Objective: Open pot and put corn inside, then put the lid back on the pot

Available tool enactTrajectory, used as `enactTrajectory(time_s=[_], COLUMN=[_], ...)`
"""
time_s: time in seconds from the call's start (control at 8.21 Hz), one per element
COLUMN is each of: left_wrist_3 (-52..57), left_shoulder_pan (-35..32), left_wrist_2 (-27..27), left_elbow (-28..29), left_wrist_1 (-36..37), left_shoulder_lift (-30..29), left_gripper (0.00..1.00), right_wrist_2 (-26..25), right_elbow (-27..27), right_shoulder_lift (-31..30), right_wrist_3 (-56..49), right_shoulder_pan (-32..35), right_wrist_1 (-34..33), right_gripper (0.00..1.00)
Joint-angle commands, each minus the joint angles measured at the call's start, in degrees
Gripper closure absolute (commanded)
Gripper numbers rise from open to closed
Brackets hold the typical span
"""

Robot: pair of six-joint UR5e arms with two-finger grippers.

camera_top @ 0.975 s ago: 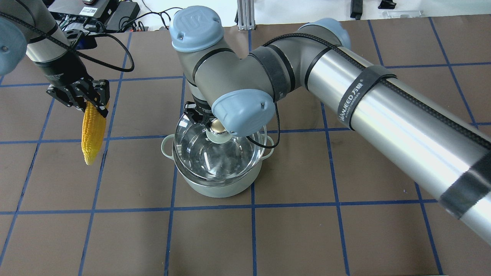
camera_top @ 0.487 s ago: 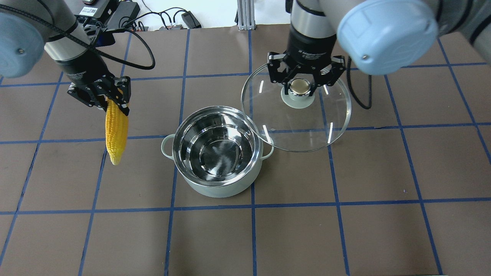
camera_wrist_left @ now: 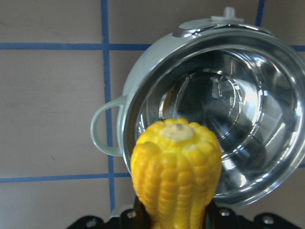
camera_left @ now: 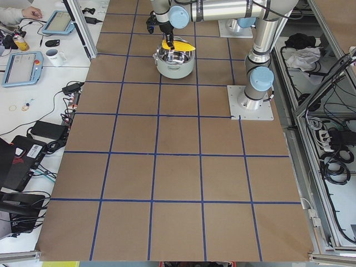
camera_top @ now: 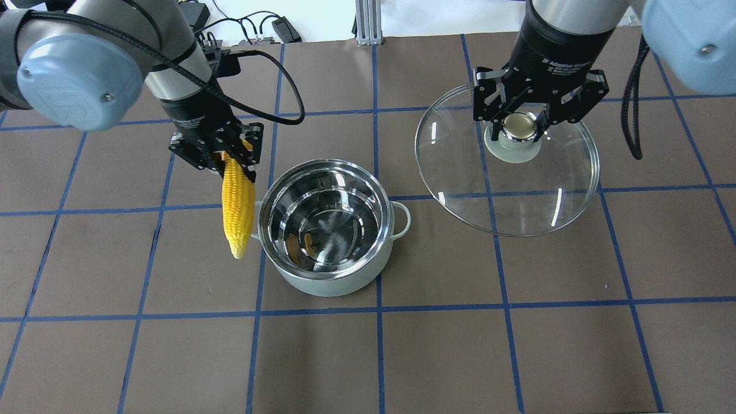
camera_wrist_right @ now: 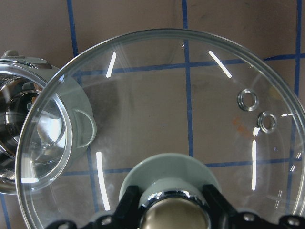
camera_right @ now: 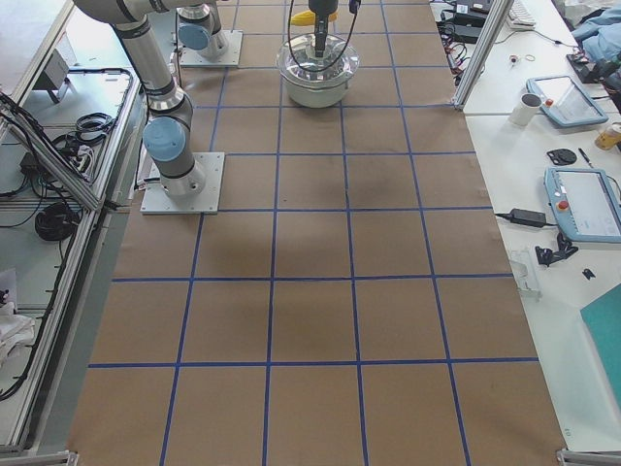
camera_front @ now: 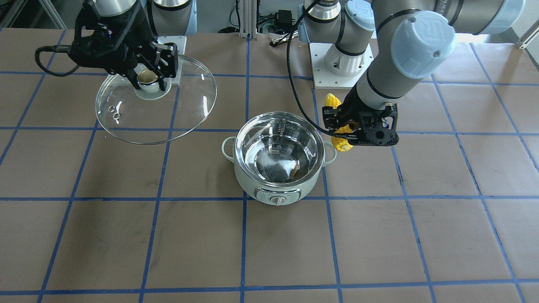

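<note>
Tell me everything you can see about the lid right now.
The lid is a round, clear glass disc with a thin metal rim, a pale green centre base and a shiny beige knob. Two small ringed vents sit near one edge. It is off the pot, held beside it, roughly level, by the right gripper shut on the knob. Nothing else touches it.
</note>
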Motion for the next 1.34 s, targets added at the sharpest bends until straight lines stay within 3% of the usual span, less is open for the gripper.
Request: enactTrajectory(time_s=[0.0,0.61,1.22], left_wrist_3=[-3.12,-4.09,-4.09], left_shoulder_pan=[-3.18,-5.91,-6.26], left_wrist_2=[-4.38,-4.29,-4.11], left_elbow=[-0.22,-0.48,-1.63], left_wrist_1=[0.98,7.99,8.63], left_shoulder_lift=[-2.05,-9.25,-10.49], left_gripper=[1.0,1.0,1.0], right_wrist_2=[0.3,0.22,0.22], right_elbow=[0.45,0.54,0.54], right_shoulder_lift=[-0.68,-0.59,-0.59], right_wrist_3=[-0.77,-2.27,-2.27], right_shoulder_pan=[-0.51,-0.51,-0.42], right_wrist_1=[0.94,1.64,1.9], right_gripper=[0.55,0.55,0.56])
